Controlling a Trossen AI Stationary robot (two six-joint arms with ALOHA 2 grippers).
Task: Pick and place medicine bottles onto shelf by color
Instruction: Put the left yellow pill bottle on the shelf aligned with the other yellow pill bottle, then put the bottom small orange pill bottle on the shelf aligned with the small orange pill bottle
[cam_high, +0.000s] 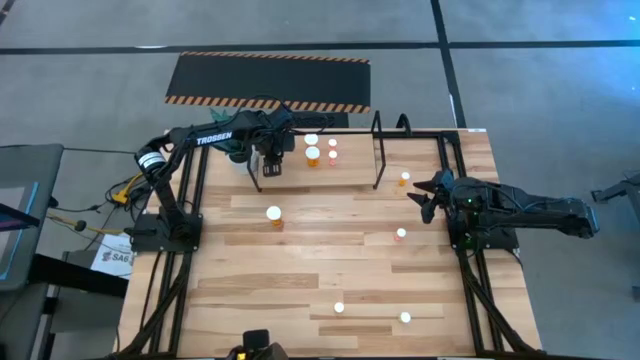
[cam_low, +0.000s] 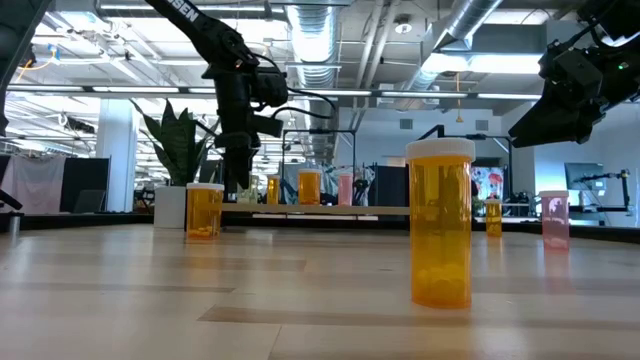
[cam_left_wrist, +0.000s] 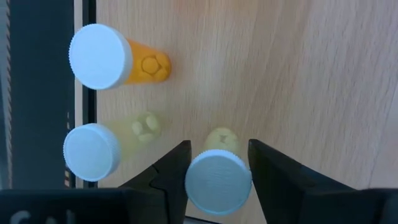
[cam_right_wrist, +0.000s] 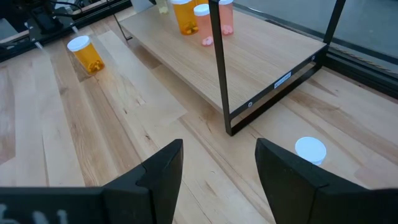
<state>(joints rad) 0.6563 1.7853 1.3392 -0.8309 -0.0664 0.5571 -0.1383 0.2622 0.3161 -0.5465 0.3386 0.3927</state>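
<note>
Yellow is the bottle that matters right now. In my left wrist view a pale yellow bottle (cam_left_wrist: 219, 177) stands upright with its white cap facing the camera, and it sits right between the two dark fingers (cam_left_wrist: 171, 171) of my left gripper (cam_left_wrist: 219, 180). The fingers are on both sides of the cap, close to it, but I cannot tell if they squeeze it or have just let go. Its long axis points straight up at the wrist, so the move here is a lift or a drop, not a sideways slide.

Just beside it stand a second pale yellow bottle (cam_left_wrist: 93, 151) and an orange bottle (cam_left_wrist: 102, 57), both at the shelf (cam_left_wrist: 261, 74) edge by the black frame.

From above, my left gripper (cam_high: 272, 165) hangs over the left end of the shelf (cam_high: 350, 160). My right gripper (cam_high: 428, 198) waits near the right edge of the table (cam_high: 300, 290), fingers spread wide and holding nothing. A small orange bottle (cam_high: 404, 179) stands just beyond it, so that arm is the nearer one for it. A big orange bottle (cam_high: 274, 216) stands alone near the table's middle.
</note>
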